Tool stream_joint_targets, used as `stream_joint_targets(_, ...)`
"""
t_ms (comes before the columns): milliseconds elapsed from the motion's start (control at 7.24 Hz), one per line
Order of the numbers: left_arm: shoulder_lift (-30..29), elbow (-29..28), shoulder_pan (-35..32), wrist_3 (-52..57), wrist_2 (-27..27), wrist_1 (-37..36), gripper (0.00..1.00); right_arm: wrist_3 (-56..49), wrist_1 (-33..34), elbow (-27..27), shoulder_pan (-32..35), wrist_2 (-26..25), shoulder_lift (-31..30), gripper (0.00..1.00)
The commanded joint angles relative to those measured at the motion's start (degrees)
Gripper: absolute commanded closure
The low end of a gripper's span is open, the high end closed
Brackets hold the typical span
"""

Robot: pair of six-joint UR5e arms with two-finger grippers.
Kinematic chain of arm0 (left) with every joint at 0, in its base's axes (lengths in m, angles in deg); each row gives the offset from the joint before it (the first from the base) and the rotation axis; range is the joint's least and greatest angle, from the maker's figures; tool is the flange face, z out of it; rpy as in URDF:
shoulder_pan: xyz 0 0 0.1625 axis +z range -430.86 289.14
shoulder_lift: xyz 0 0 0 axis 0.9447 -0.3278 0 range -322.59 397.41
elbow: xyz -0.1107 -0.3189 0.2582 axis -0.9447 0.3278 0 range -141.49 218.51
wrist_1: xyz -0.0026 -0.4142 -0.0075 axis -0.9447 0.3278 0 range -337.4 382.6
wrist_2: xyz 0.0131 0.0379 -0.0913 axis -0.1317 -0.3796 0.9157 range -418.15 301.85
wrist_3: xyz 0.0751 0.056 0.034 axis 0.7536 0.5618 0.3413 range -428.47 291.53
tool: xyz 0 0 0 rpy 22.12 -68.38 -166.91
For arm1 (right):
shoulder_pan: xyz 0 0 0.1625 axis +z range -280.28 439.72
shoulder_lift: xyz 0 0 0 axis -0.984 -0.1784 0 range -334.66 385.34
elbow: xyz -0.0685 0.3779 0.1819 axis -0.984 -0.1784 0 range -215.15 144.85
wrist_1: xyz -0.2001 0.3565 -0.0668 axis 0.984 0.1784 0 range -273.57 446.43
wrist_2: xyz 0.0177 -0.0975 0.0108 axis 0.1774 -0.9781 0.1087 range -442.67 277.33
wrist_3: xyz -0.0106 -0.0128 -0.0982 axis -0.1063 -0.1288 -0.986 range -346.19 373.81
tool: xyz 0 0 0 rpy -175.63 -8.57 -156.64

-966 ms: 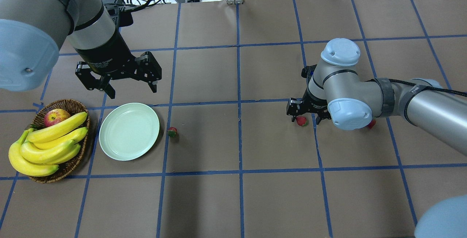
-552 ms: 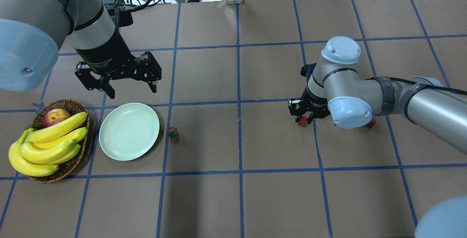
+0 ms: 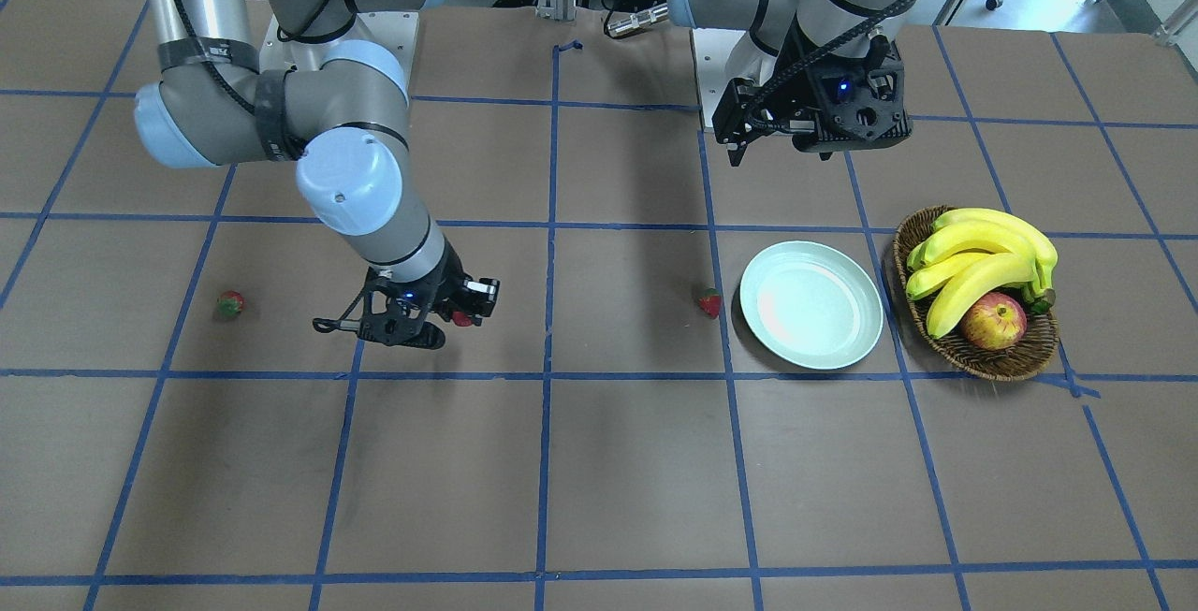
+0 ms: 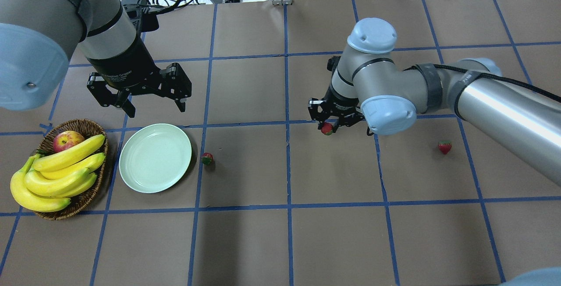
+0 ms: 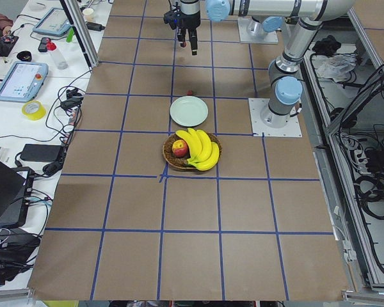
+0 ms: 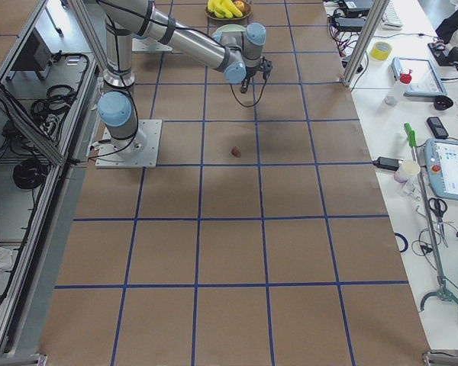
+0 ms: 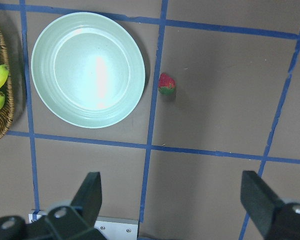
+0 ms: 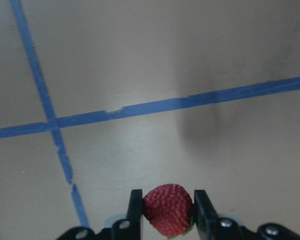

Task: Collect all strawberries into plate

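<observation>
Since nothing lies in the plate (image 4: 155, 158) yet, we judge the task to be in its first carry, with all three berries left to deliver.

We read the overhead view from its left edge. The wicker basket (image 4: 83, 122), with its bananas (image 4: 57, 176) and an apple (image 4: 68, 140), sits at the plate's nine o'clock and has no part in the job. The left gripper (image 4: 156, 110) hangs over the counter (image 4: 245, 242) at the plate's twelve o'clock, fingers spread wide and holding nothing. The near strawberry (image 4: 207, 158) lies on the counter just beside the plate's rim at its three o'clock, not quite touching it.

Farther along, the right gripper (image 4: 327, 127) pinches the held strawberry (image 8: 168, 209) between its two fingers. The berry appears lifted off the counter and is well apart from the plate, at roughly the plate's three o'clock. The far strawberry (image 4: 444, 147) lies alone at the right gripper's three o'clock, well apart.

So we count one berry grasped, none placed, and two untouched. The near one looks like an easy pick for the idle left arm.
</observation>
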Motion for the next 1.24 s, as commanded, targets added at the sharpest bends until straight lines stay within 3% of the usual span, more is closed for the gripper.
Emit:
stream_joint_targets(0, 0.0, 0.1, -0.1, 0.5, 0.0, 0.0, 0.0, 9.1, 0.7, -8.2, 9.7, 1.0, 6.0, 0.86)
stream_joint_targets(276, 0.0, 0.1, -0.1, 0.5, -0.1, 0.0, 0.0, 11.8, 1.6, -15.0, 15.5, -0.2, 13.3, 0.86)
stream_joint_targets(552, 0.0, 0.1, -0.1, 0.6, -0.1, 0.0, 0.0, 11.8, 1.4, -14.0, 15.9, 0.0, 14.0, 0.8)
stream_joint_targets(828, 0.0, 0.1, -0.1, 0.6, -0.2, 0.2, 0.0, 11.7, 1.3, -12.3, 15.8, -0.3, 12.8, 0.0)
stream_joint_targets(1104, -0.5, 0.1, -0.2, 0.6, 0.2, -0.2, 0.0, 10.5, 1.0, -11.9, 14.9, -2.6, 10.1, 0.0)
